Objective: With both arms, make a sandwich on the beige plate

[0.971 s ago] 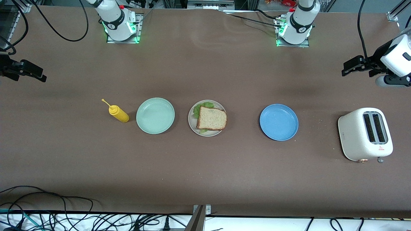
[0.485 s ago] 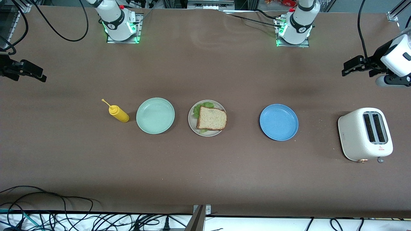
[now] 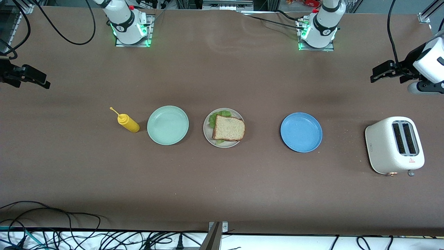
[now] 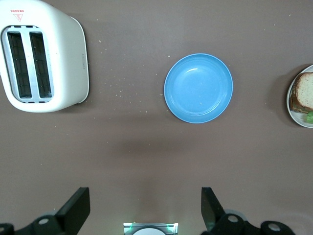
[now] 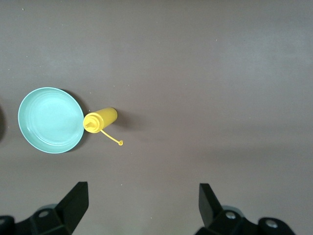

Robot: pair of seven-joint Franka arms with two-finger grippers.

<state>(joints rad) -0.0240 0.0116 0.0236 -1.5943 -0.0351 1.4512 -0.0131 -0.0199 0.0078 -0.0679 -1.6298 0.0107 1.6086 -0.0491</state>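
The beige plate point(image 3: 205, 129) sits mid-table with the sandwich on it. A brown bread slice point(image 3: 228, 128) lies on top, and green lettuce point(image 3: 219, 115) pokes out beneath it. The left wrist view catches the bread point(image 4: 304, 91) and the plate's rim point(image 4: 292, 114) at its edge. My left gripper point(image 3: 374, 75) point(image 4: 145, 208) hangs open and empty over bare table at the left arm's end. My right gripper point(image 3: 43, 82) point(image 5: 142, 203) hangs open and empty over bare table at the right arm's end. Both are far from the plate.
A blue plate point(image 3: 301, 132) point(image 4: 198, 88) lies beside the beige plate toward the left arm's end, with a white toaster point(image 3: 394, 145) point(image 4: 44, 56) further out. Toward the right arm's end lie a mint-green plate point(image 3: 168, 125) point(image 5: 51, 120) and a yellow squeeze bottle point(image 3: 128, 123) point(image 5: 100, 120).
The left arm has edged slightly outward toward its end of the table. Nothing else has moved.
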